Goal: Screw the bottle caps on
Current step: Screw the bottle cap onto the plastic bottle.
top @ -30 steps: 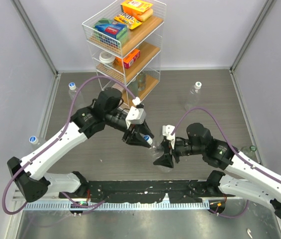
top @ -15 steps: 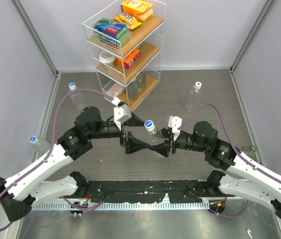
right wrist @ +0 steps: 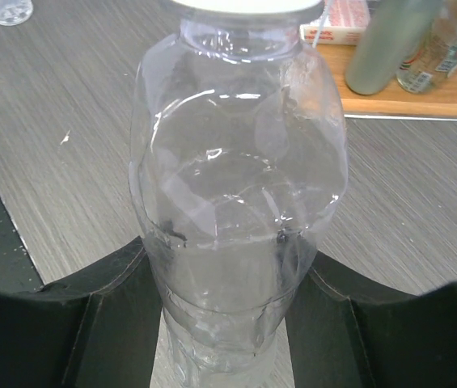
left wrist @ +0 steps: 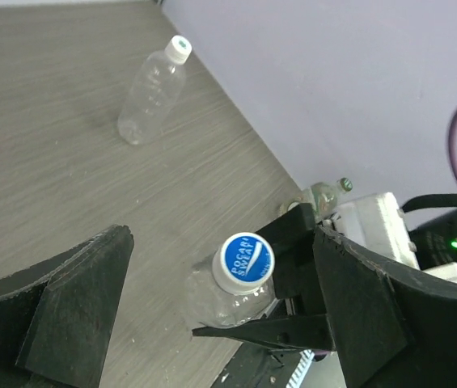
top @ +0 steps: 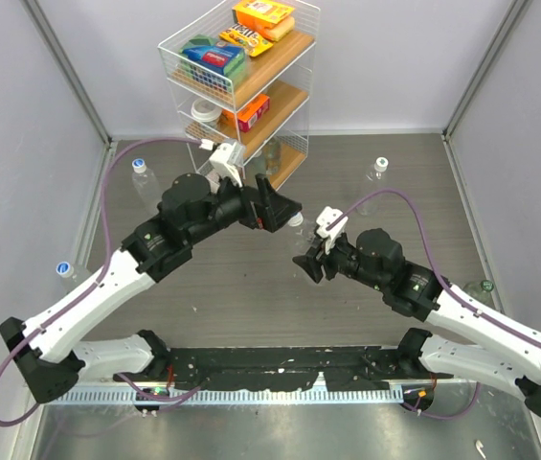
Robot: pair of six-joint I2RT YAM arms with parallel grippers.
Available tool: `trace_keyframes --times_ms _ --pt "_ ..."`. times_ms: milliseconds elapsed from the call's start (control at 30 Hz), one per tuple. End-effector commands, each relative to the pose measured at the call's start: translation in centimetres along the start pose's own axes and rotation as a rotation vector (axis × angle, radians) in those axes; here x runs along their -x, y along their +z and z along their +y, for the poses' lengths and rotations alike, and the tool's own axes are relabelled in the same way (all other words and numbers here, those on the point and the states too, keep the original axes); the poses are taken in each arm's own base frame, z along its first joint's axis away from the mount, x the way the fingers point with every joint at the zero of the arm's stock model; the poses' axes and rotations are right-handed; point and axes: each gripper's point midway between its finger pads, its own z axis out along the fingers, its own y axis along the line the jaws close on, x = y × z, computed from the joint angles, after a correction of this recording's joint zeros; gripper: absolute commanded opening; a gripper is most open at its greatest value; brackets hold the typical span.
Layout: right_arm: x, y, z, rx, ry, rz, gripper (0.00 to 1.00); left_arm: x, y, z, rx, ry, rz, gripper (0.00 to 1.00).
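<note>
A: What does the right gripper have?

B: It is clenched on a clear bottle, one finger on each side of the lower body. It holds the bottle between the two arms, over the middle of the table.

A: And the cap?

B: It is white with a blue top and sits on that bottle's neck, facing the left wrist camera. How tightly it sits cannot be told.

A: Is the left gripper on it?

B: No. Its fingers are spread wide and grasp nothing. In its wrist view the cap shows between them, apart from both.

A: Any other bottles?

B: A second bottle with a white cap rests on the table near the far right, well apart. A third bottle, blue-capped, is by the left wall, near the wire shelf rack.
</note>
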Motion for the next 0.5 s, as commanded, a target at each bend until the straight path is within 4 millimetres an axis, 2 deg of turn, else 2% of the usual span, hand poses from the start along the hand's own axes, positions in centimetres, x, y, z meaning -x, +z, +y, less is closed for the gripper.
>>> trace_keyframes --times_ms 0,133,300,400,467 --pt "3.1 -0.5 -1.3 -0.072 0.003 -0.085 0.01 0.3 1.2 0.5 0.063 -0.083 0.007 0.97" --pt "2.8 -0.4 -1.5 -0.082 0.002 -0.069 0.01 -0.4 2.2 0.5 0.054 -0.100 0.039 0.87" --pt "2.5 -0.2 -1.6 -0.087 0.005 -0.054 0.01 -1.0 2.7 0.5 0.048 -0.107 0.061 0.81" --pt "2.4 -0.1 -1.5 -0.085 0.008 -0.049 0.01 -1.4 3.0 0.6 0.045 -0.107 0.078 0.66" --pt "2.3 -0.1 -1.6 -0.088 0.011 -0.045 0.01 -1.7 3.1 0.6 0.040 -0.105 0.090 0.63"
